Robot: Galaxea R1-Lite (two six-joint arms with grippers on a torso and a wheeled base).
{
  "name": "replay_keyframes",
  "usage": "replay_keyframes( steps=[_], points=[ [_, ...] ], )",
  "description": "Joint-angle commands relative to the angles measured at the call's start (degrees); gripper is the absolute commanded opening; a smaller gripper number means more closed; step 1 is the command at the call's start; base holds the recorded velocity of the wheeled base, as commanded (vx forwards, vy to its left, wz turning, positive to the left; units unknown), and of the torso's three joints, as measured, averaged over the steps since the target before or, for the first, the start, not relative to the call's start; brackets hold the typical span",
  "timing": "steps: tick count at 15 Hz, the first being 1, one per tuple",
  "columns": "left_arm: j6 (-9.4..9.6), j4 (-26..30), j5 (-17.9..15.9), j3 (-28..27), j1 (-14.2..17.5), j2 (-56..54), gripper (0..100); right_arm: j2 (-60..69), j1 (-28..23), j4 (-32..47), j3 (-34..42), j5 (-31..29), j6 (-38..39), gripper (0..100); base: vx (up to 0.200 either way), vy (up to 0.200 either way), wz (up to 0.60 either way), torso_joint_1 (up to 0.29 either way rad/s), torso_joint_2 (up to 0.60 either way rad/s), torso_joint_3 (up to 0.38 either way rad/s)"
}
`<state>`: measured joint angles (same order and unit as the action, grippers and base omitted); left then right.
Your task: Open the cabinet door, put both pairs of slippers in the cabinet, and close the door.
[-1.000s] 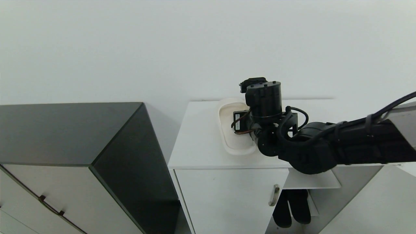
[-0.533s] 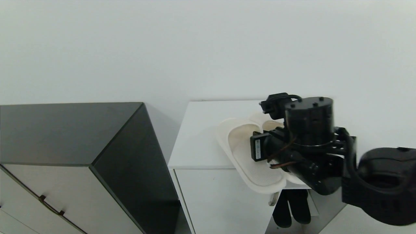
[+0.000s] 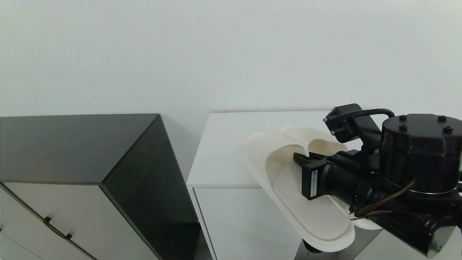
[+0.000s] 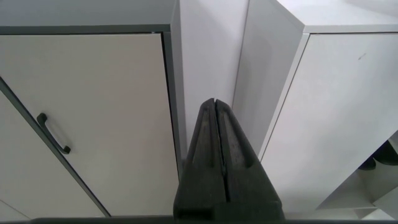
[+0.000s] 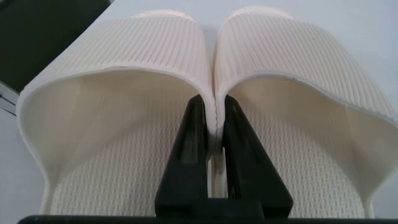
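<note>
The right gripper (image 5: 211, 109) has its two black fingers closed on the touching inner side walls of a pair of cream slippers (image 5: 143, 56), pinching both slippers together. In the head view the pair hangs tilted in the air, toes towards the wall, heels seemingly out past the front edge of the white cabinet (image 3: 223, 144). The left gripper (image 4: 215, 124), fingers pressed together on nothing, sits low before the gap between the white cabinet and a dark-topped cabinet (image 3: 72, 144). The step in hand looks like carrying this pair down to the cabinet. The next move calls for lowering it to the opening and sliding it in level, with the pinch kept firm.
</note>
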<state>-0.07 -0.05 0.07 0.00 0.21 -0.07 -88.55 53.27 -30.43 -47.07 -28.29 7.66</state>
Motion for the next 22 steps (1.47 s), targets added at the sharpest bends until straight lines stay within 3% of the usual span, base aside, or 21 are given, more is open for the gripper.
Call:
replay_keyframes(
  steps=[1, 3, 16, 22],
  points=[
    [-0.01, -0.04, 0.01, 0.0, -0.03, 0.07, 0, -0.13, -0.01, -0.16, 0.13, -0.01, -0.01, 0, 0.0, 0.0, 0.0, 0.0, 0.0, 0.0],
    [-0.01, -0.04, 0.01, 0.0, -0.03, 0.07, 0, -0.66, -0.01, -0.16, 0.22, 0.08, -0.01, 0, 0.0, 0.0, 0.0, 0.0, 0.0, 0.0],
    [-0.89, -0.04, 0.1, 0.0, -0.03, 0.07, 0, -0.83, -0.01, -0.25, 1.1, -0.27, -0.1, 0, -0.2, 0.0, 0.0, 0.004, 0.0, 0.002],
    [-0.81, -0.04, 0.01, 0.0, -0.03, 0.07, 0, -0.74, -0.01, -0.25, 1.45, -0.18, -0.1, 0, 0.0, 0.0, 0.0, 0.0, 0.0, 0.0]
  ],
)
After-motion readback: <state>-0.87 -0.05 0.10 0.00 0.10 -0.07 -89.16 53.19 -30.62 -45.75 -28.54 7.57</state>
